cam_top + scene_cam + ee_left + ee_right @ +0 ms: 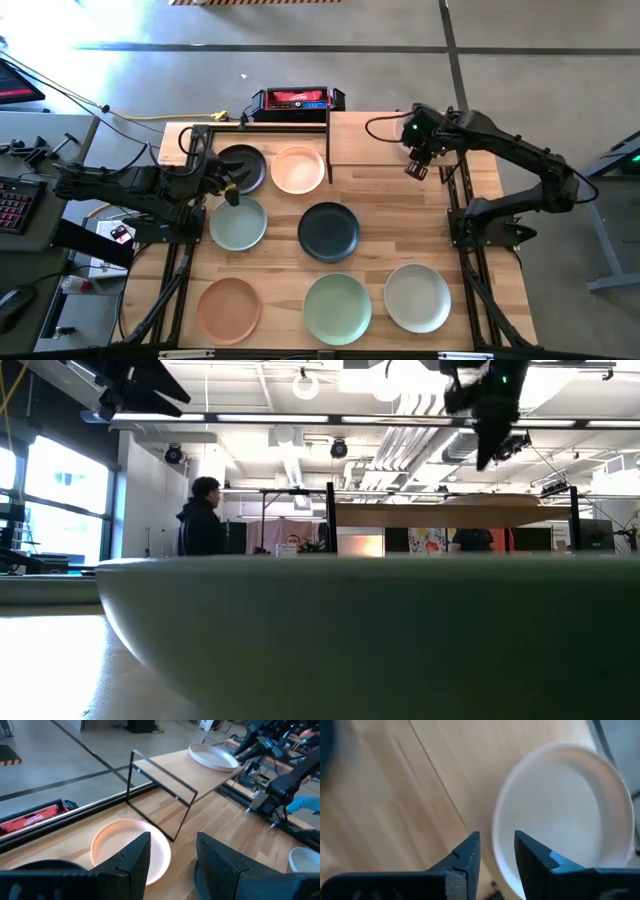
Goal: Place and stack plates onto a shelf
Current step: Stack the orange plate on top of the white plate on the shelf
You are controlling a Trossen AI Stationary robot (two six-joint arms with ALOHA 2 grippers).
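Hovering over the far right end of the shelf (385,140), the right gripper (496,851) has its jaws parted a little, above the near rim of a cream plate (565,815) that lies flat on the shelf board. The risk, as I judge it, is a knock of the jaws against the rim, which would drag or tip the plate off the board edge close beside it. The left gripper (172,855) waits with jaws open above the table (420,215), near the black plate (243,166) and peach plate (298,168) that sit to the left of the shelf. All plates look round, matte and shallow (rims low, easy to slip), the rest spread flat and apart.
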